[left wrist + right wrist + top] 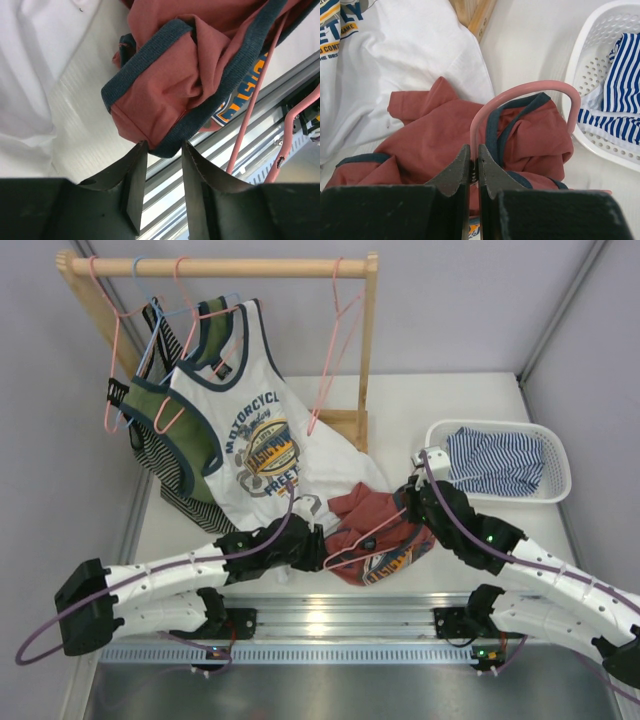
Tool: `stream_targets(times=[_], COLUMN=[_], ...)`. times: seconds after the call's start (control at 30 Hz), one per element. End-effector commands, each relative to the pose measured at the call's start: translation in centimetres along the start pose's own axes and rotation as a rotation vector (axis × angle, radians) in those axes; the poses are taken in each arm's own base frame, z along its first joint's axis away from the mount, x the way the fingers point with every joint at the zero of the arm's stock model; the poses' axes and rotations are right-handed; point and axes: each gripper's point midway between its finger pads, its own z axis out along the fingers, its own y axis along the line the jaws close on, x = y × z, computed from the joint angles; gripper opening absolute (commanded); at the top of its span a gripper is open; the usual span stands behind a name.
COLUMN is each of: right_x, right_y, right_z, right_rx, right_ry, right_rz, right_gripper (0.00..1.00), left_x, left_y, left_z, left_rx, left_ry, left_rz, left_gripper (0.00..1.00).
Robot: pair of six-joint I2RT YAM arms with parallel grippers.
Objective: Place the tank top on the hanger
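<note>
**Two robot arms working a rust-red tank top and a pink hanger at the near edge of a counter**

Nearest the camera, a metal rail (pixel 320 625) is running along the front of the white counter (pixel 450 405), carrying both arm bases. Just beyond it, the rust-red tank top (pixel 372 525) is lying bunched in a heap between the two arms, with its navy trim and part of its chest print showing. The pink hanger (pixel 530 86) is lying across and partly under the cloth, and its curved hook is rising over a fold.

The left pincer (pixel 164 146) is reaching in from the left with its fingers apart. A navy-trimmed edge of the tank top is sitting right at the fingertips, not clamped. The right pincer (pixel 474 167) is reaching in from the right, pressed together on the thin stem of the hanger's hook.

Behind the heap, a white tank top (pixel 255 440) with a motorcycle print is trailing down onto the counter. To the right, a white basket (pixel 560 465) is holding a blue-and-white striped garment (pixel 495 462). Farthest back, a wooden rack (pixel 220 267) is carrying the white top, a green top (pixel 190 435) and spare pink hangers (pixel 335 350).
</note>
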Motion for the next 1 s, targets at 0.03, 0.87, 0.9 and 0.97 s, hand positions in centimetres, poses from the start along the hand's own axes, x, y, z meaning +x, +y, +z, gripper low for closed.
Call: stream_targets(times=[0.03,0.87,0.9,0.97], right_x=[-3.0,-4.2,-4.1,-4.3], right_y=[0.0,-4.1,-4.4,-4.5], right_z=[-0.7,-0.4,-0.4,-0.4], right_rx=[0.007,0.288,0.303,0.313], right_ry=[-0.077,-0.106,-0.110,-0.123], right_rz=[0.045,0.046,0.044,0.055], right_gripper=[0.00,0.00,0.00,0.00], left_x=[-1.8,-5.7,-5.7,-6.2], left_y=[-0.6,-0.7,-0.8,-1.3], left_z=[0.2,-3.0,-3.1,-3.4], left_rx=[-0.009,-0.084,-0.081,-0.067], left_ry=[-0.068,-0.181,-0.179,-0.185], left_rz=[0.025,0.059,0.057,0.053], left_gripper=[0.30,0.00,0.00,0.00])
